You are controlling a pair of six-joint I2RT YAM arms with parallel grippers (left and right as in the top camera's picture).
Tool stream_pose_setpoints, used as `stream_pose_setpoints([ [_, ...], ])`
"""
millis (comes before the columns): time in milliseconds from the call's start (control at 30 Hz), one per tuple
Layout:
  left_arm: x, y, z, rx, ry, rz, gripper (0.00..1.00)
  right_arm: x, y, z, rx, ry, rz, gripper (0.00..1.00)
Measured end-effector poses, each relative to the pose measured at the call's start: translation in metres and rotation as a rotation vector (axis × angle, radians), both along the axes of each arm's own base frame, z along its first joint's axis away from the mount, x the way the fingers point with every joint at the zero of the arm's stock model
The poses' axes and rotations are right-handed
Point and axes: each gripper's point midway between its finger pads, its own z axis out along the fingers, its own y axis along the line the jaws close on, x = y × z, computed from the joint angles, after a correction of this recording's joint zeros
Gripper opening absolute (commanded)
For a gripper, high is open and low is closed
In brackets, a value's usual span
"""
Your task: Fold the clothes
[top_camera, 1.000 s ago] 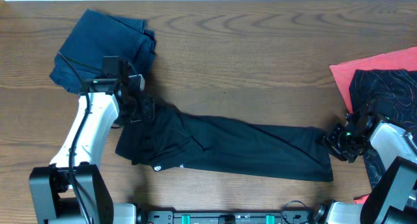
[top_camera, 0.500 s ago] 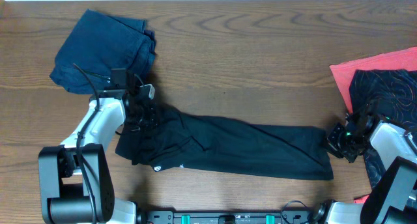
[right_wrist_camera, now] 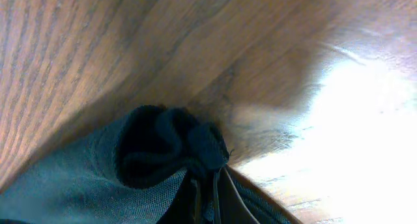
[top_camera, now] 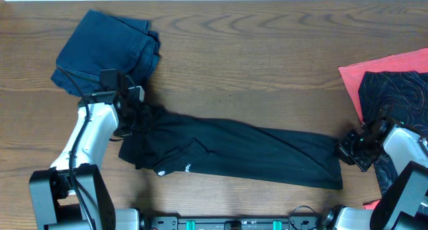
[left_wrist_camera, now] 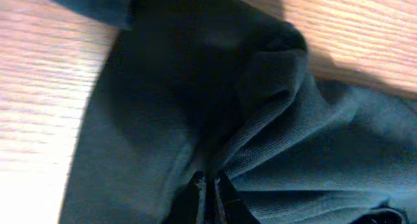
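Note:
A black T-shirt (top_camera: 241,153), folded into a long band, lies across the front of the wooden table (top_camera: 267,63); small white logo prints show near its left front edge. My left gripper (top_camera: 142,116) is shut on the shirt's bunched left end, whose mesh cloth (left_wrist_camera: 287,139) gathers into the pinched fingers (left_wrist_camera: 199,185). At the shirt's right end my right gripper (top_camera: 348,148) is shut on a rolled corner of the cloth (right_wrist_camera: 169,149), held just above the wood.
A dark blue folded garment (top_camera: 103,49) lies at the back left, close behind my left arm. At the right edge a red cloth (top_camera: 381,73) lies under a black patterned garment (top_camera: 398,96), beside my right arm.
Both grippers have closed onto the ends of the black shirt. The left gripper shifted slightly toward the front and left with its end, pulling the cloth a little.

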Motion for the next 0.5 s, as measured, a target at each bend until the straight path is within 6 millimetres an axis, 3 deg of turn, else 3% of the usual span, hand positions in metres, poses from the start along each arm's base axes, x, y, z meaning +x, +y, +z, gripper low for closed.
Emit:
stream_pose_setpoints([
  [400, -0.006, 0.019, -0.002, 0.034, 0.025, 0.059, 0.07, 0.0, 0.0, 0.0, 0.0, -0.001, -0.001, 0.04],
  [433, -0.006, 0.019, -0.002, 0.034, 0.025, 0.061, 0.09, 0.0, 0.0, 0.0, 0.0, -0.001, -0.001, 0.06],
  [467, -0.005, 0.019, -0.002, 0.034, 0.025, 0.064, 0.17, 0.0, 0.0, 0.0, 0.0, -0.002, -0.002, 0.11],
  [500, -0.006, 0.02, -0.002, 0.038, 0.026, 0.065, 0.32, 0.0, -0.001, 0.0, -0.002, -0.001, -0.004, 0.17],
])
